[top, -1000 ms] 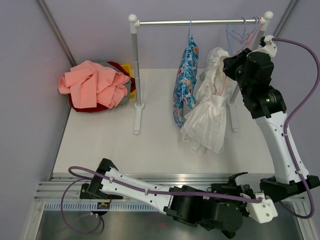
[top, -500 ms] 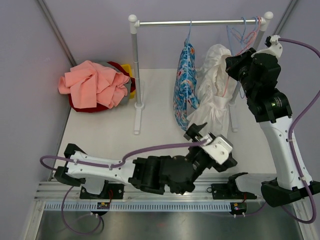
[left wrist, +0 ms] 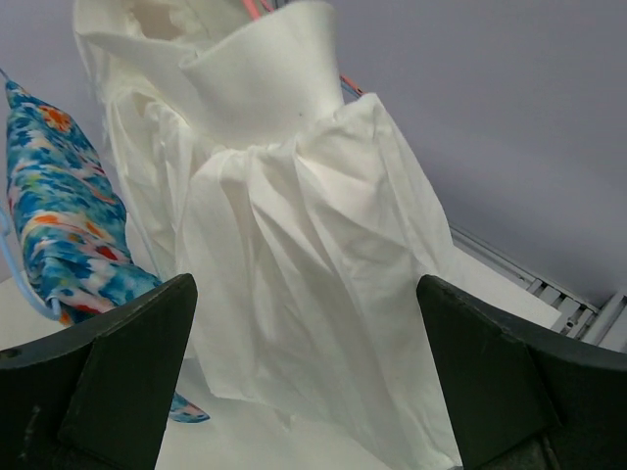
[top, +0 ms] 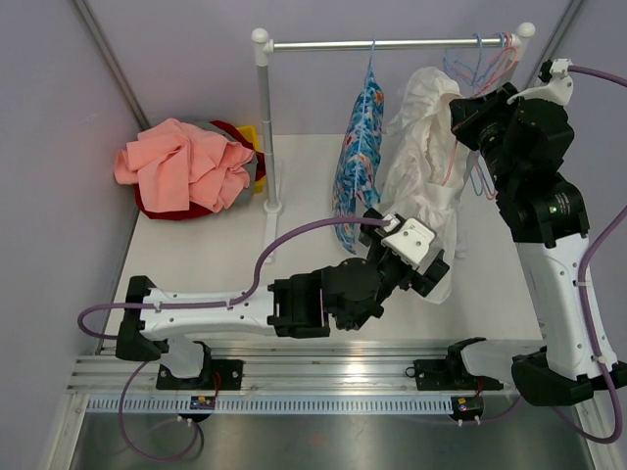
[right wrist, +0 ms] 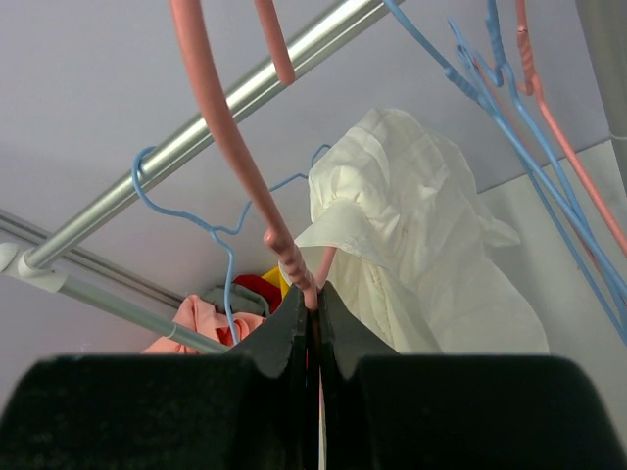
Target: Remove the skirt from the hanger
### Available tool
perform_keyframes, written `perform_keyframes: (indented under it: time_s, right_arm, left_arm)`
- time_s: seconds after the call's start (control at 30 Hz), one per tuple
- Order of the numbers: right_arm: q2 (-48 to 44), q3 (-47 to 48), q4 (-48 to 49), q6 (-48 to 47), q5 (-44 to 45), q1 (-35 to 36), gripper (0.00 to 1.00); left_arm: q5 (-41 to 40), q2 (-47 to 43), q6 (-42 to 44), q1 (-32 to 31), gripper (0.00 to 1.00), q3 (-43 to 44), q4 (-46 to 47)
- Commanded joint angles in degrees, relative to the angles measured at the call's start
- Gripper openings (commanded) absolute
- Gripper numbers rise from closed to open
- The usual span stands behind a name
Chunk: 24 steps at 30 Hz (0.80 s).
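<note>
A white skirt (top: 421,166) hangs from a pink hanger (right wrist: 227,132) in front of the rail's right end. My right gripper (right wrist: 315,294) is shut on the hanger's thin pink rod, just right of the skirt's bunched top (right wrist: 421,245); from above it (top: 473,110) sits high beside the waistband. My left gripper (top: 428,271) is open at the skirt's lower hem. In the left wrist view the pleated white cloth (left wrist: 294,255) fills the space ahead of the wide-apart fingers (left wrist: 127,362), with nothing between them.
A blue floral garment (top: 364,147) hangs on a blue hanger just left of the skirt. Several bare blue and pink hangers (top: 485,54) crowd the right end of the silver rail (top: 392,43). A heap of pink and red cloth (top: 181,162) lies at the back left, past the rack post (top: 266,127).
My left arm swung from the near edge up to the skirt's hem and its gripper opened. My right gripper carried the hanger and skirt slightly up and right.
</note>
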Motion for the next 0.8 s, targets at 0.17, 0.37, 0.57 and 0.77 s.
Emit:
perform_keyframes:
  time_s: [0.17, 0.37, 0.57, 0.77]
  right_arm:
    - [-1.9, 1.2, 3.0, 2.7, -1.5, -0.1, 0.00]
    - [-3.4, 0.8, 2.8, 5.1, -2.9, -0.2, 0.00]
    - [-2.7, 3.5, 2.1, 4.2, -2.0, -0.2, 0.00]
    - [-0.9, 3.5, 4.2, 2.2, 1.1, -0.2, 0.00]
  left_arm:
    - [8.5, 0.1, -5.2, 2.4, 0.92, 0.2, 8.2]
    - [10.3, 1.5, -8.4, 4.3, 0.48, -0.3, 10.8]
    - [10.0, 0.9, -10.7, 4.4, 0.00, -2.1, 10.7]
    - [6.7, 0.2, -8.5, 0.0, 0.00, -1.4, 8.5]
